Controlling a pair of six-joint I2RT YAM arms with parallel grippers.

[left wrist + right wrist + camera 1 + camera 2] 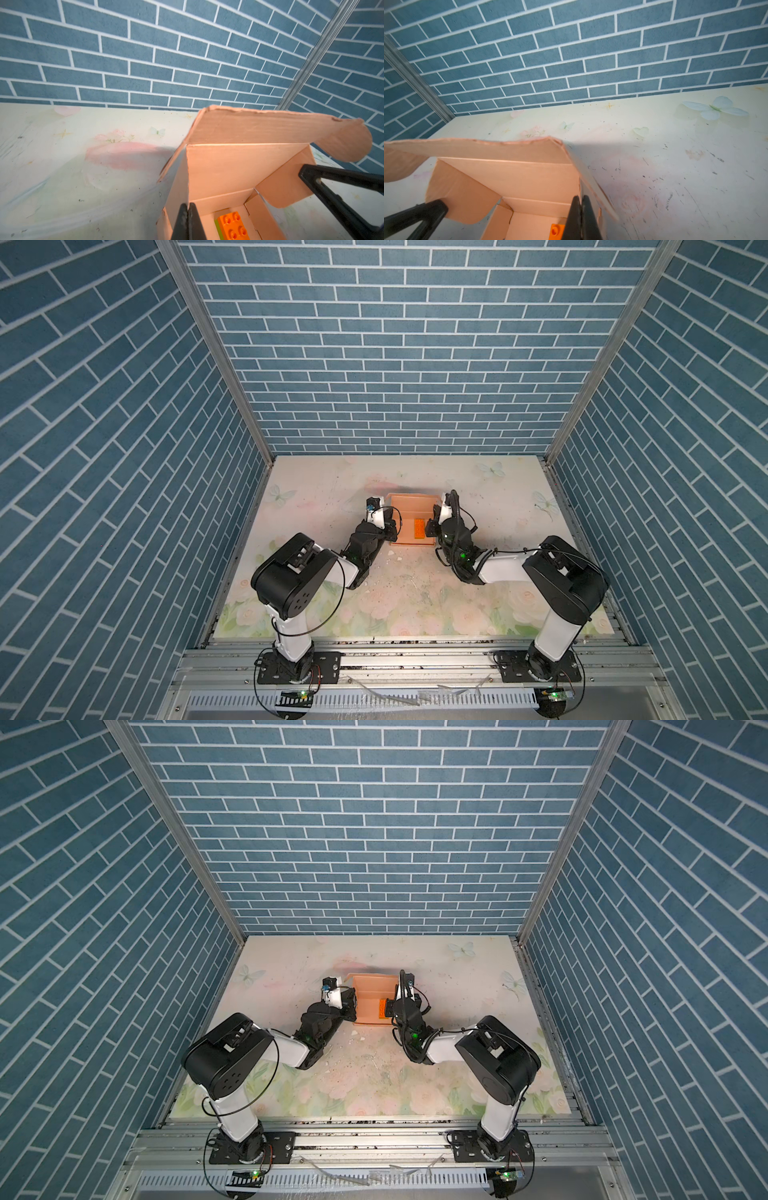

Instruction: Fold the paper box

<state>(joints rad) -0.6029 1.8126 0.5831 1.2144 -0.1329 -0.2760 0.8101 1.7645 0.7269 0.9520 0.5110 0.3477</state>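
The paper box (409, 512) stands open-topped in the middle of the table (415, 605), toward the back wall, with its lid flap (259, 126) raised at the far side. An orange brick (233, 225) lies on its floor. The left gripper (188, 218) is pinched tight on the box's left wall. The right gripper (580, 216) likewise clamps the right wall, though how deep each pinch reaches is hard to tell.

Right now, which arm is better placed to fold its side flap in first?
Probably left. Both grippers pinch side flaps of the paper box, but the orange brick lies by the right gripper; the left gripper has bare box floor beside it.
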